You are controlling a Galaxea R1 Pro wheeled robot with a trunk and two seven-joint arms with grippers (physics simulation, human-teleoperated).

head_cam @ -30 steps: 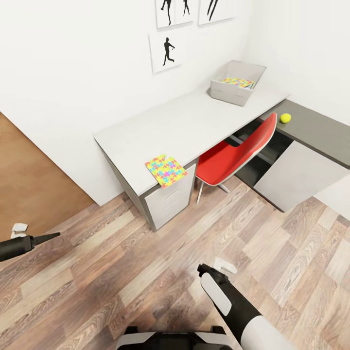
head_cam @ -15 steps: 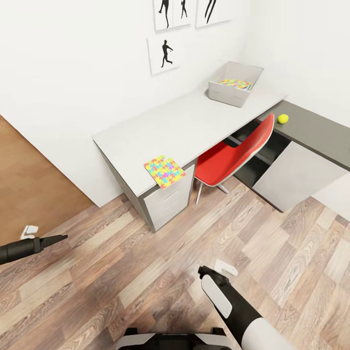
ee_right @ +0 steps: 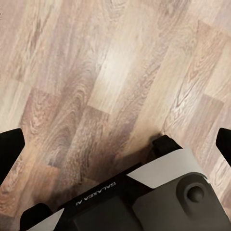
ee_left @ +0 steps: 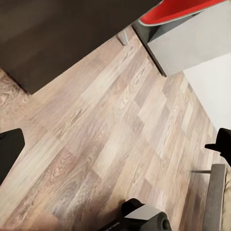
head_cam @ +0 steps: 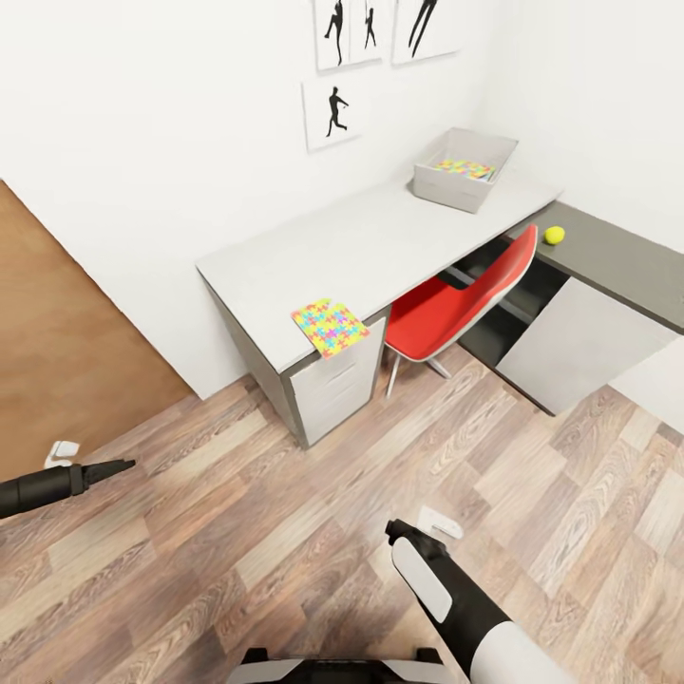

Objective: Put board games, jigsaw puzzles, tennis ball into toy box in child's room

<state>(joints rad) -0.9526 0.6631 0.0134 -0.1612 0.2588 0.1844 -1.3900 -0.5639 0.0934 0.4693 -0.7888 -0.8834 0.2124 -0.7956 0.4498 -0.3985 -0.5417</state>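
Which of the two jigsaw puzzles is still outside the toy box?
The jigsaw puzzle lying at the near front corner of the table, slightly overhanging its edge. The other puzzle already lies inside the toy box at the far end.

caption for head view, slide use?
Jigsaw puzzle overhanging the table edge; toy box and tennis ball beyond.

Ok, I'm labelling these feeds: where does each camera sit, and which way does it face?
Head view: on the head, looking down at the table; both arms show.
Left wrist view: on the left arm, facing the floor and red chair; dark fingertips at the edges.
Right wrist view: on the right arm, facing the floor; robot base below.
Shared: plank floor.
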